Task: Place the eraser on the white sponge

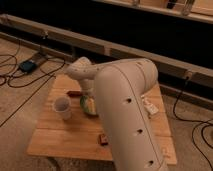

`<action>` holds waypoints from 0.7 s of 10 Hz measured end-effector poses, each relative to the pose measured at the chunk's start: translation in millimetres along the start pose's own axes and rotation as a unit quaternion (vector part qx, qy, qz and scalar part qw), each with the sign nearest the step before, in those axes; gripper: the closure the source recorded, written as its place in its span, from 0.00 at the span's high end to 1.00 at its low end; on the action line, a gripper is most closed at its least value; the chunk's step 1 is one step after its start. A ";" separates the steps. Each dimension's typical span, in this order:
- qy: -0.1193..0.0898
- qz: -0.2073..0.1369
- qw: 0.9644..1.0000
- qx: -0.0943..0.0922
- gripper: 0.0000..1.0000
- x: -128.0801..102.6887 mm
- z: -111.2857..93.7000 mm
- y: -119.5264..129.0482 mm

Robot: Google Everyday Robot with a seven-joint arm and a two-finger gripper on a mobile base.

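- Over the bench (55, 135), the end effector (88, 98) hangs by the green bowl (85, 108); wide or narrow, I cannot tell.
- The white sponge (149, 107) lies far right.
- The eraser (103, 139) sits near the front edge; approach it squarely from above.

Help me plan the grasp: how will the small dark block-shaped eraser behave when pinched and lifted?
The small dark eraser lies flat and blocky, so it probably won't roll. Less bulky than the white cup, it is likely light and may slide on the wooden table if nudged. The gripper hangs by the green bowl, away from it.
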 end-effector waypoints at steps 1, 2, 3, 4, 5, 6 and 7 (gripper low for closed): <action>0.005 -0.020 1.000 0.023 0.80 9.6 -4.5 2.6; 0.005 -0.036 0.998 0.041 0.80 20.1 -8.3 11.9; 0.003 -0.045 0.997 0.054 0.80 32.0 -10.0 28.3; -0.002 -0.046 0.997 0.060 0.80 42.6 -9.0 49.2; -0.007 -0.040 0.997 0.058 0.80 55.0 -2.9 73.9; -0.012 -0.032 0.998 0.052 0.80 66.6 3.8 95.3; -0.018 -0.022 0.999 0.041 0.80 77.4 12.0 115.3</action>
